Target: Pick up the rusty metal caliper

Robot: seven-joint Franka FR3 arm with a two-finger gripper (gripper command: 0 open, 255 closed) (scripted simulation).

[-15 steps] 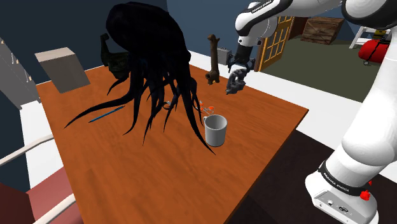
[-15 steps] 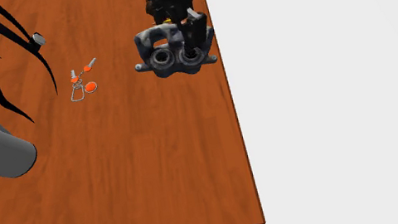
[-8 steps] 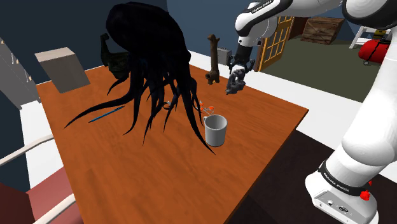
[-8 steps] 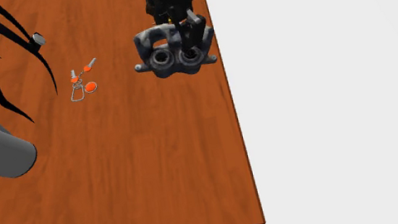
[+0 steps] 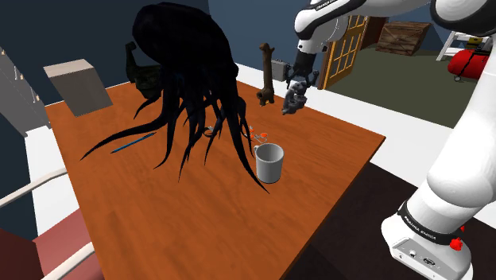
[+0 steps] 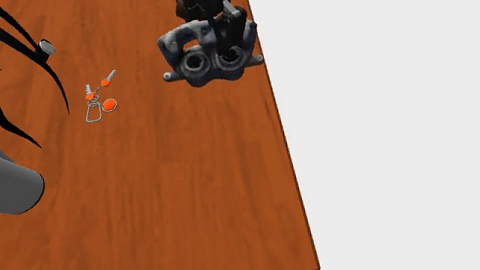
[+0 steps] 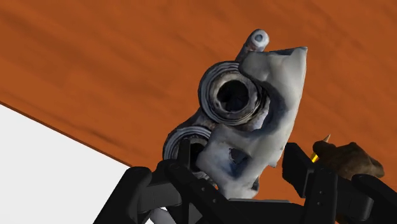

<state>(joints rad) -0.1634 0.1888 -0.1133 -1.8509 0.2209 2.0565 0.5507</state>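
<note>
The white arm (image 5: pixel 465 143) stood at the right edge of the shoulder view and arched across the upper right corner. Its wrist pointed downward at upper centre-right. The black gripper (image 5: pixel 296 84) hung fingers-down. In the wrist view both fingers (image 7: pixel 184 160) were clamped against the sides of the grey caliper (image 7: pixel 254 114).

Domestic interior. Indicators: wooden table (image 5: pixel 199 215) carrying a mug (image 5: pixel 269 163) and a giraffe figurine (image 5: pixel 266 71); glazed wooden door (image 5: pixel 347 56) behind; wooden crate (image 5: pixel 404 37) on the floor beyond.
</note>
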